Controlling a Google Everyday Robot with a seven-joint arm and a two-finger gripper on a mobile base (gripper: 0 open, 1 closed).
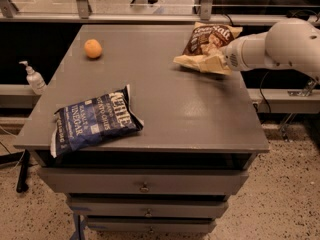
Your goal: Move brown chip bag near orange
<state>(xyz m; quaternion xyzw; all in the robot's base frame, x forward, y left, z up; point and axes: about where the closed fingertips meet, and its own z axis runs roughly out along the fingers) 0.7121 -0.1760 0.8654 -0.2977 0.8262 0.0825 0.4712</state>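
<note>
The brown chip bag (207,40) lies crumpled at the far right of the grey table (190,109), its dark panel with white lettering facing up and its cream edge toward me. My gripper (219,60) reaches in from the right on a white arm (280,46) and sits at the bag's near right edge, mostly hidden against the cream foil. The orange (93,48) rests at the far left of the table, well apart from the bag.
A dark blue Kettle chip bag (92,121) lies at the near left of the table. A white pump bottle (34,78) stands on a ledge left of the table. Drawers (145,186) run below the tabletop. A rail runs behind the far edge.
</note>
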